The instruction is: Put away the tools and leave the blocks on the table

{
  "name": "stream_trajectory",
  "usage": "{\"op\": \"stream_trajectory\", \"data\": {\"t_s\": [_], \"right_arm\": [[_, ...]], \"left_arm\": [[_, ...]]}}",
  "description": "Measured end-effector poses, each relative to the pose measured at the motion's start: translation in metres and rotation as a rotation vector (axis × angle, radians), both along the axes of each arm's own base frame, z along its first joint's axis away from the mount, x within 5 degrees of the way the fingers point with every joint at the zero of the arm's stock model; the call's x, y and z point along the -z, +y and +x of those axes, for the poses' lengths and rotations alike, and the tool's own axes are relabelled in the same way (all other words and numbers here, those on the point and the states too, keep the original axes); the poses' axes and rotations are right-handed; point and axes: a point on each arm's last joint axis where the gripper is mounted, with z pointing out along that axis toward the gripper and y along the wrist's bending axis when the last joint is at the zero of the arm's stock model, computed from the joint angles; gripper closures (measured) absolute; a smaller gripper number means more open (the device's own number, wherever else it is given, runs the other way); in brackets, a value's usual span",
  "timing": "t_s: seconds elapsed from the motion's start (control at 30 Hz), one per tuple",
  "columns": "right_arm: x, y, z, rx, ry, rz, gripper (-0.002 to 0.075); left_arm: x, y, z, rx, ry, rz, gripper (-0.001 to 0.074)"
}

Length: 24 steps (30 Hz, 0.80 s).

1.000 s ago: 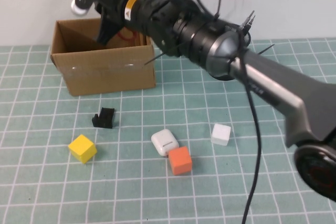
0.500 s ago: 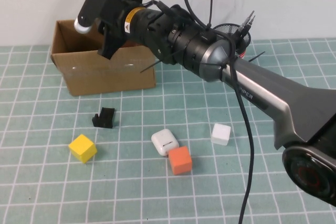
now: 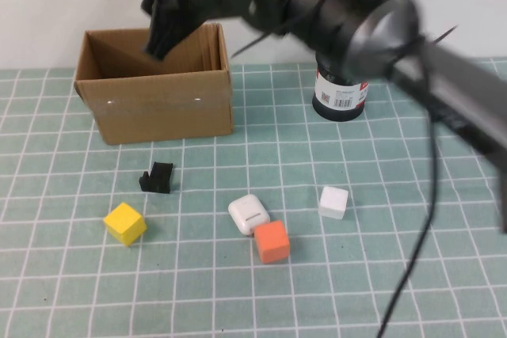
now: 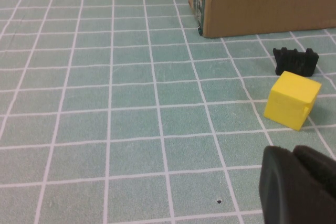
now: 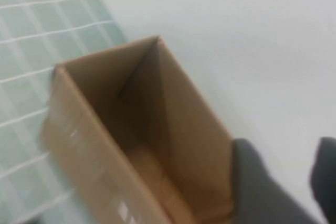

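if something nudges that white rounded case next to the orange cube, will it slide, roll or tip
The white rounded case lies low and flat on the table, so it probably slides or spins rather than tips. Its smooth, glossy shell looks slippery. The orange cube sits right against it, so a push that way would likely move both.

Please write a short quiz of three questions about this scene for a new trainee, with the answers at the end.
1. True or false: the yellow block touches the black clip.
2. Which block lies against the white earbud case?
3. Over what does the right gripper hang: A) cardboard box, B) black container?

Key: 1. False, they lie apart. 2. The orange block. 3. A. The left gripper is shut, low over the table.
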Motion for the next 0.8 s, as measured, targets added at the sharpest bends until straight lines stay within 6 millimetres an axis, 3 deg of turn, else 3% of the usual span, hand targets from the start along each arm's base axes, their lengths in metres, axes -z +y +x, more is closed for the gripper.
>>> {"op": "stream_trajectory", "data": {"t_s": [0.1,0.2,0.23,0.33,0.37,0.4,0.43,0.47,0.67,0.8], "right_arm": [[-0.029,-0.02,-0.023,0.045,0.088,-0.022,0.0643],[-0.05,-0.04,-0.041,0.104,0.175,-0.026,0.0706],[-0.096,-0.07,-0.068,0.122,0.139,0.047,0.0715],[-0.102,-0.087,-0.081,0.209,0.244,0.046,0.0727],[-0.066,-0.068,-0.063,0.245,0.326,-0.03,0.0729],[-0.111,-0.099,-0.09,0.263,0.274,0.063,0.073],[-0.075,-0.077,-0.069,0.294,0.341,-0.004,0.073],[-0.123,-0.111,-0.099,0.311,0.281,0.119,0.073],[-0.153,-0.138,-0.123,0.363,0.266,0.253,0.0731],[-0.179,-0.166,-0.149,0.347,0.202,0.298,0.0732]], "left_arm": [[0.0,0.0,0.0,0.0,0.0,0.0,0.0739],[0.0,0.0,0.0,0.0,0.0,0.0,0.0739],[0.0,0.0,0.0,0.0,0.0,0.0,0.0739],[0.0,0.0,0.0,0.0,0.0,0.0,0.0739],[0.0,0.0,0.0,0.0,0.0,0.0,0.0739],[0.0,0.0,0.0,0.0,0.0,0.0,0.0739],[0.0,0.0,0.0,0.0,0.0,0.0,0.0739],[0.0,0.0,0.0,0.0,0.0,0.0,0.0739],[0.0,0.0,0.0,0.0,0.0,0.0,0.0739],[0.0,0.0,0.0,0.0,0.0,0.0,0.0739]]}}
